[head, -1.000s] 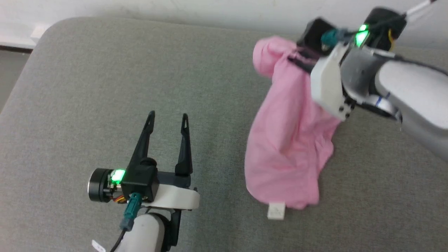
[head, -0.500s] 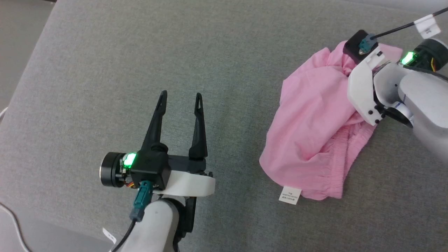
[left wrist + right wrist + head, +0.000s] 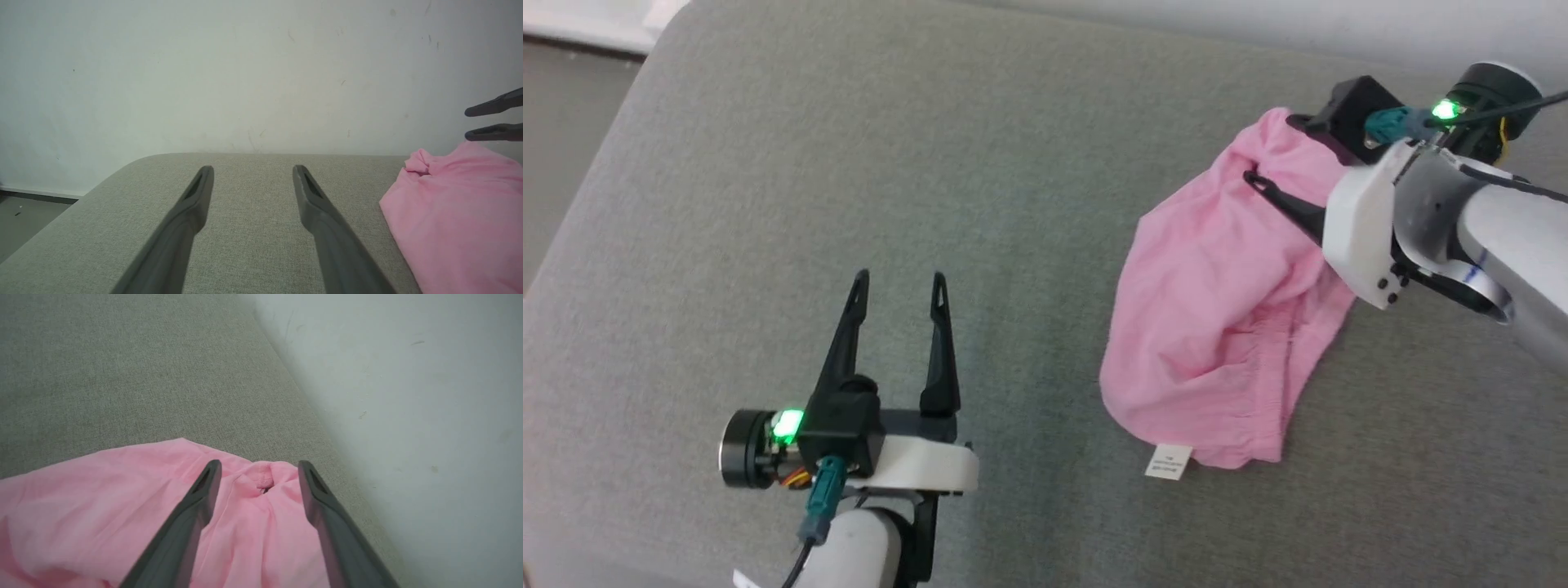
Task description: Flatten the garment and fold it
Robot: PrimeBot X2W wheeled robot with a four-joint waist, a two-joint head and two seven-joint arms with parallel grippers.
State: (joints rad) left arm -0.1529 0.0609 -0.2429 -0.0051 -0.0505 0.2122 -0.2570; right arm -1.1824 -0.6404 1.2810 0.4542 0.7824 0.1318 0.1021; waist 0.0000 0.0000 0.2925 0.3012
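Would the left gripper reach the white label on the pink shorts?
Probably yes: the left gripper is open, and just grey cushion lies between it and the label at the shorts' near edge.

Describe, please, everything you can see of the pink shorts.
The shorts are light pink, thin, wrinkled cloth, lying crumpled and unfolded on the grey cushion. A gathered elastic waistband shows along the near right edge, and a small white printed label sticks out at the near end. The open right hand hangs over the far end, its fingers astride a bunched fold; whether it touches is unclear.
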